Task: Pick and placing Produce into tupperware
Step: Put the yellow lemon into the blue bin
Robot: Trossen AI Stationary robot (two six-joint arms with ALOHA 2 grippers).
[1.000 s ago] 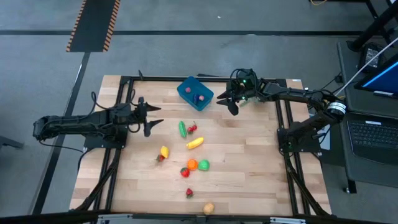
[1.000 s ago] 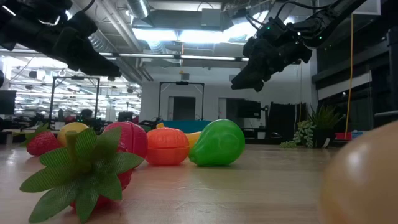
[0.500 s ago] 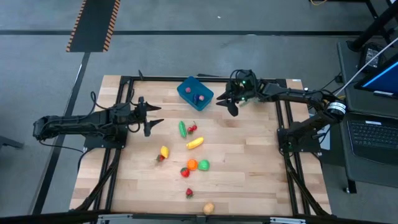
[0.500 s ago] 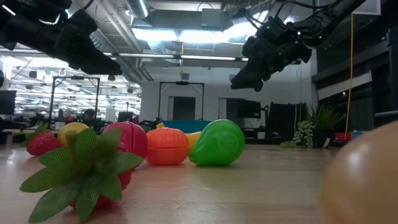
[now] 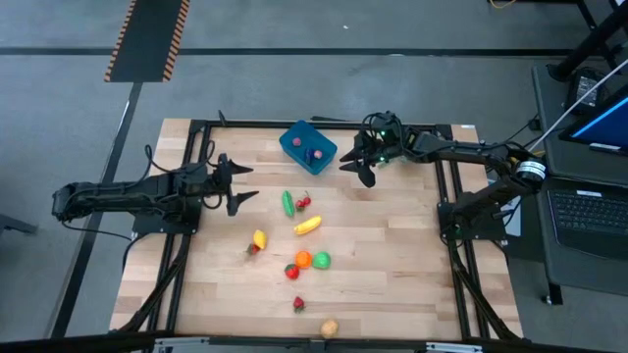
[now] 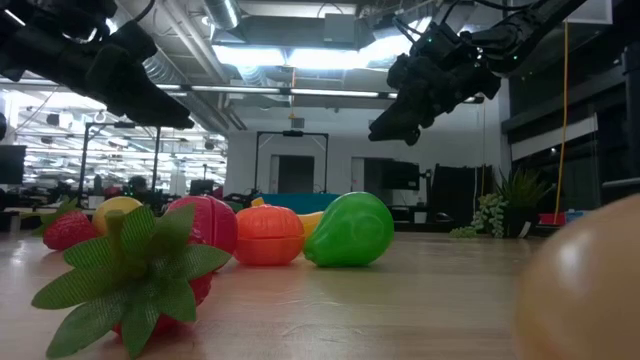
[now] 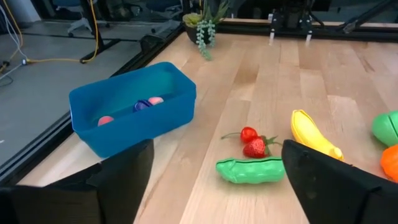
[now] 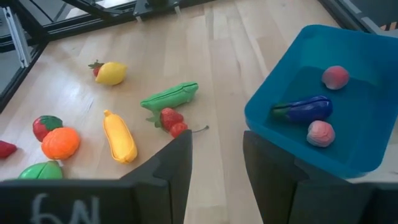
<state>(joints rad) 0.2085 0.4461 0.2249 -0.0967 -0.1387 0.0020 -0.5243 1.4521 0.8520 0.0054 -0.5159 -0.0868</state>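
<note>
The blue tupperware (image 5: 307,147) stands at the table's far middle with a purple eggplant (image 8: 303,108) and two pink pieces inside. Loose produce lies on the wood nearer the middle: a green pea pod (image 5: 287,203), red cherries (image 5: 303,203), a yellow piece (image 5: 308,226), a lemon (image 5: 259,238), an orange (image 5: 303,260) and a green pear (image 5: 321,260). My right gripper (image 5: 353,168) hangs above the table just right of the tupperware, its fingers (image 8: 177,155) a narrow gap apart and empty. My left gripper (image 5: 245,183) hovers at the left, wide open (image 7: 217,146) and empty.
A strawberry (image 5: 298,305) and a tan round piece (image 5: 329,327) lie near the front edge. A leafy sprig (image 7: 205,28) stands at the far right. Black frame rails (image 5: 186,196) run along both sides. Bare wood lies between the tupperware and the pea pod.
</note>
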